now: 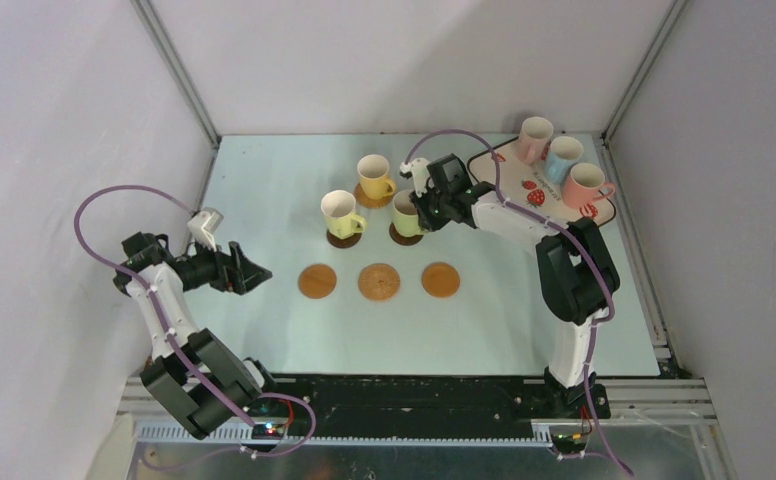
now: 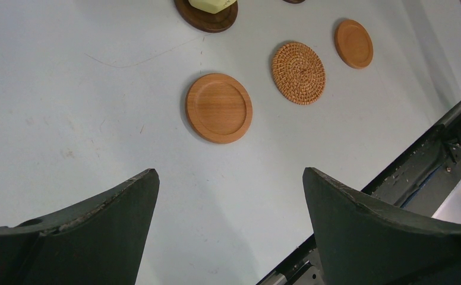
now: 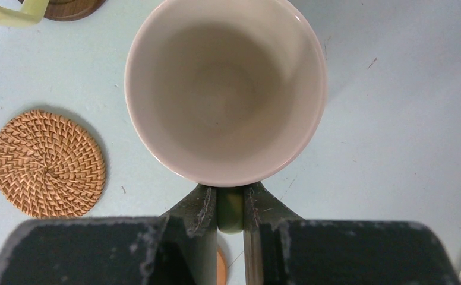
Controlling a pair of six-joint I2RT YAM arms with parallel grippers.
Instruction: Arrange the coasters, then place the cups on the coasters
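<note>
At the left of the top view the left pincer [image 1: 260, 273] hangs wide and empty over bare tabletop [image 1: 264, 180], clear of the work. Its turn probably comes with a later cup. In the lower middle three coasters lie uncovered in a row: a wooden coaster [image 1: 317, 281], a woven coaster [image 1: 378, 282] and a second wooden coaster [image 1: 440, 280], spaced so that each can take a mug. Above them a pale green cup [image 1: 342, 213] and a yellow cup [image 1: 373, 175] already stand on their discs. Just right of these, the right pincer [image 1: 426, 207] is pinched narrow on the handle of a second green cup [image 1: 405, 212], held upright over a dark coaster [image 1: 401, 238]. Whether it rests there I cannot tell. At the upper right the tray [image 1: 512, 172] carries two pink cups [image 1: 535, 139] and a blue cup [image 1: 564, 158], not yet moved.
</note>
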